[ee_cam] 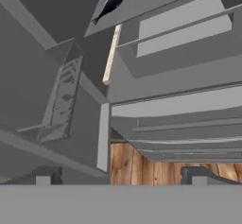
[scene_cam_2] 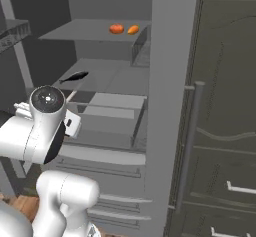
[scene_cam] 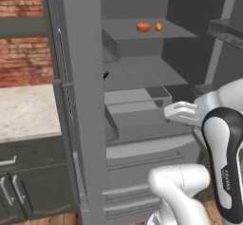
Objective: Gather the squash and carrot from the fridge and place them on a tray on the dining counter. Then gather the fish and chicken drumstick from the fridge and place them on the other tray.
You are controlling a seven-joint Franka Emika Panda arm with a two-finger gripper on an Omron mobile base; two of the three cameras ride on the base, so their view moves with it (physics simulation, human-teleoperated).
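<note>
dark fish (scene_cam_2: 75, 76), apparently on fridge shelf (scene_cam_2: 112, 76)

Red brick wall (scene_cam: 19, 53) at ten o'clock above a pale desk (scene_cam: 26, 110); dark cabinets (scene_cam_2: 225, 131) at three o'clock; wooden floor (ee_cam: 142, 164).

The open refrigerator's grey interior (scene_cam: 142, 72) carries a rounded orange-red vegetable (scene_cam: 143, 27) and a smaller orange one (scene_cam: 158, 26) on its upper shelf. A slim black fish (scene_cam_2: 75, 77) lies on a grey shelf. The red brick wall (scene_cam: 21, 53) has pale mortar lines, over a speckled beige countertop (scene_cam: 26, 112) and dark grey cabinets (scene_cam: 33, 186). The floor (ee_cam: 156, 164) is brown wood planks.
</note>
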